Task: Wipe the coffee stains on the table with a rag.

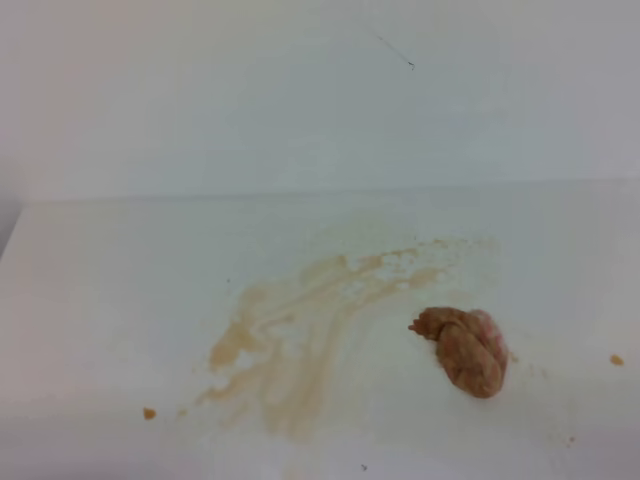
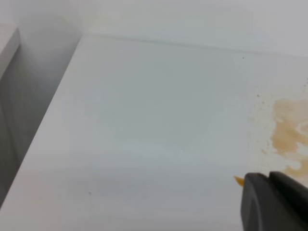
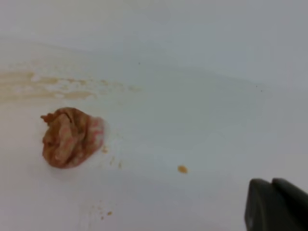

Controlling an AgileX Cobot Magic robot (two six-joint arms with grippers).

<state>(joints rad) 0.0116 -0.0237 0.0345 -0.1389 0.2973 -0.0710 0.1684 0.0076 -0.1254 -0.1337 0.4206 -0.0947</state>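
Observation:
The coffee stains (image 1: 300, 330) spread amber-brown and tan across the middle of the white table (image 1: 100, 300), with small specks around them. The rag (image 1: 465, 350), a brown-soaked pinkish wad, lies loose on the table just right of the stains. Neither arm shows in the exterior high view. In the right wrist view the rag (image 3: 70, 137) sits at left below a stain streak (image 3: 48, 86). My right gripper (image 3: 271, 184) is at the lower right, far from the rag, shut and empty. In the left wrist view my left gripper (image 2: 268, 179) has its black fingers together near the stains' edge (image 2: 288, 134).
A white wall (image 1: 300, 90) rises behind the table. The table's left edge (image 2: 43, 125) drops to a grey gap. Single brown specks lie at the front left (image 1: 149, 413) and far right (image 1: 616, 359).

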